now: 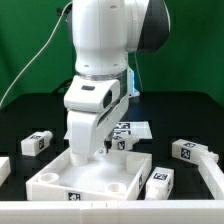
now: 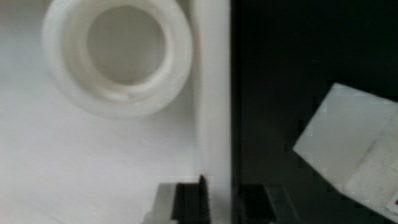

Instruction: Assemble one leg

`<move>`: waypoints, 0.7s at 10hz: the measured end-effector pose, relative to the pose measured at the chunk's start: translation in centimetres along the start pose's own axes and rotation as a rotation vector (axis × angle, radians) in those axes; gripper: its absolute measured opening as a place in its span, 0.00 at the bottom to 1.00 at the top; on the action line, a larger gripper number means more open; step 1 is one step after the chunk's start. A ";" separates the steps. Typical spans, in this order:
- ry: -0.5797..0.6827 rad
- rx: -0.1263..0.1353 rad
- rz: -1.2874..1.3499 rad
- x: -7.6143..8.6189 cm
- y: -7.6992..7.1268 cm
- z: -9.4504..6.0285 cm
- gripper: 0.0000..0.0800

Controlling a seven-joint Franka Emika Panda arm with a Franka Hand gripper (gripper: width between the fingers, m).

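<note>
Several legs, small white tagged blocks, lie on the black table: one at the exterior view's left (image 1: 38,143), one just behind the panel (image 1: 124,141), one at the right (image 1: 186,150) and one by the panel's front right corner (image 1: 160,180). The large white tray-like panel (image 1: 60,182) lies in front. My gripper (image 1: 100,150) is down at the panel's far wall. In the wrist view the gripper (image 2: 219,205) has one finger on each side of that wall (image 2: 214,90), which fills the gap between them. A round corner socket (image 2: 63,50) shows beside it. No leg is held.
The marker board (image 1: 138,128) lies behind the panel. A long white part (image 1: 208,172) lies at the exterior view's right and another white piece (image 1: 3,168) at the left edge. A pale tilted shape (image 2: 356,140) lies on the black table beyond the wall; I cannot tell what it is.
</note>
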State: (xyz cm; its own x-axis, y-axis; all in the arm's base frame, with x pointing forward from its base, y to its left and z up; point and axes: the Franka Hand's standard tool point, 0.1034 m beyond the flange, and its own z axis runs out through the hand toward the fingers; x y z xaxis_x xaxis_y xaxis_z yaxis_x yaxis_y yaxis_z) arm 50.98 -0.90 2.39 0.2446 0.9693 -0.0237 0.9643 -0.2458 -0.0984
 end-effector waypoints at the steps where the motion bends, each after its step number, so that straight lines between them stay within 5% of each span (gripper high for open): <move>1: 0.000 -0.011 -0.084 0.0 0.3 0.0 0.07; 4: 0.002 -0.061 -0.214 0.5 1.2 -0.2 0.07; 7: 0.002 -0.060 -0.210 0.5 1.2 -0.2 0.07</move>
State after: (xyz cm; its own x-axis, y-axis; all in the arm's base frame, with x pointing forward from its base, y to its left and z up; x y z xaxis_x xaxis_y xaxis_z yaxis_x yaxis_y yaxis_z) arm 52.31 -0.73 2.42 0.0382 0.9992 -0.0068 0.9984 -0.0385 -0.0413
